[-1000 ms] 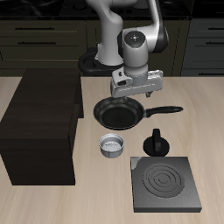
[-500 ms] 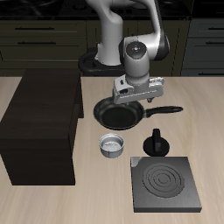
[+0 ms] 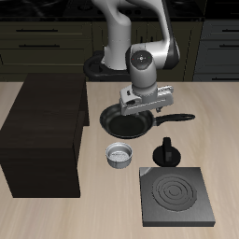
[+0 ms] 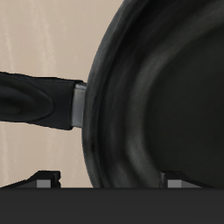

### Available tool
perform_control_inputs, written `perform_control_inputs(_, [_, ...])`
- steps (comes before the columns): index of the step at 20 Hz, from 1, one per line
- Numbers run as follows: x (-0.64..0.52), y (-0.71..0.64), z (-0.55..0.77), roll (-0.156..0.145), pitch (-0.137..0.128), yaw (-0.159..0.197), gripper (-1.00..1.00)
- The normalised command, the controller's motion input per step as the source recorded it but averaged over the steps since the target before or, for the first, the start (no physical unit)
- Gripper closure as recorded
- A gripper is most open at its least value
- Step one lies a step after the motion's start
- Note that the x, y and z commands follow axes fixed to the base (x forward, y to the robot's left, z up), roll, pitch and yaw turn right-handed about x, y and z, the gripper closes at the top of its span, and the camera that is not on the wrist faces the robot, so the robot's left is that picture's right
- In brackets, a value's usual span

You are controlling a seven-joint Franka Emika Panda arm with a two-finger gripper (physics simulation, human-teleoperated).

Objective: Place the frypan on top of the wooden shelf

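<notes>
On the light table [image 3: 219, 121] we see the big dark wooden shelf [image 3: 45, 135] along one side. Next in size is the flat square stove plate [image 3: 175, 197] near the front edge. Then comes the frypan [image 3: 119, 124], sitting on the table just beside the shelf, with its long handle [image 3: 175, 119] pointing away from the shelf. The gripper [image 3: 137, 112] hangs low over the pan's rim, close to where the handle joins. In the wrist view the pan's rim [image 4: 98, 114] fills most of what we see, and we can tell the fingers are wide apart. A small grey bowl [image 3: 120, 155] sits in front of the pan, and a little black knob [image 3: 166, 152] stands beside the bowl.
</notes>
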Motion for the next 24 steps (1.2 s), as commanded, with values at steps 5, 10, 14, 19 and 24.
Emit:
perform_control_inputs(5, [0.05, -0.10, -0.06, -0.005, 0.004, -0.001, 1.00])
perform_control_inputs(10, [-0.01, -0.06, 0.14, 0.000, -0.028, -0.005, 1.00])
perform_control_inputs(14, [-0.07, 0.03, 0.08, 0.018, -0.008, -0.006, 1.00])
perform_control_inputs(19, [0.01, 0.08, 0.17, 0.009, -0.033, 0.020, 1.00])
perform_control_inputs(24, [0.03, -0.07, 0.30, -0.027, -0.059, 0.017, 1.00])
